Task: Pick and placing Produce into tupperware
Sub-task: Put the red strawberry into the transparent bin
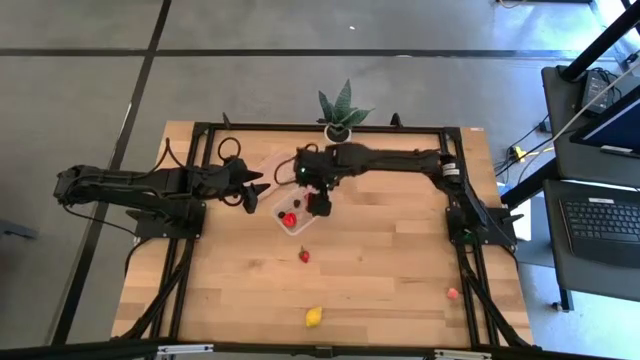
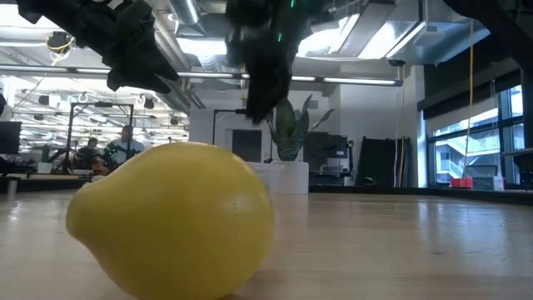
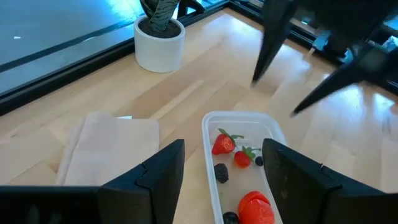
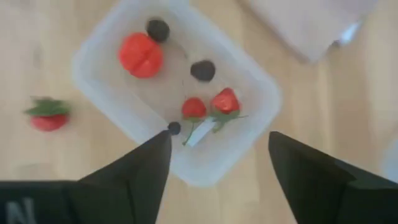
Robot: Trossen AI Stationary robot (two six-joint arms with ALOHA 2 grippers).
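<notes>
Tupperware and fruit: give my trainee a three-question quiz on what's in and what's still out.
1. True or false: the lemon is already inside the tupperware.
2. Which claw is directly over the tupperware? A) left claw B) right claw C) neither
3. Fill in: the strawberry nearest the tupperware lies on the ____, not in it.

Key
1. False. The lemon lies on the table near its front edge, far from the tupperware.
2. B. The right claw hangs open above it; the left claw waits beside it, over the tan piece.
3. Table. Two strawberries, a red round piece and dark berries are inside already.
</notes>
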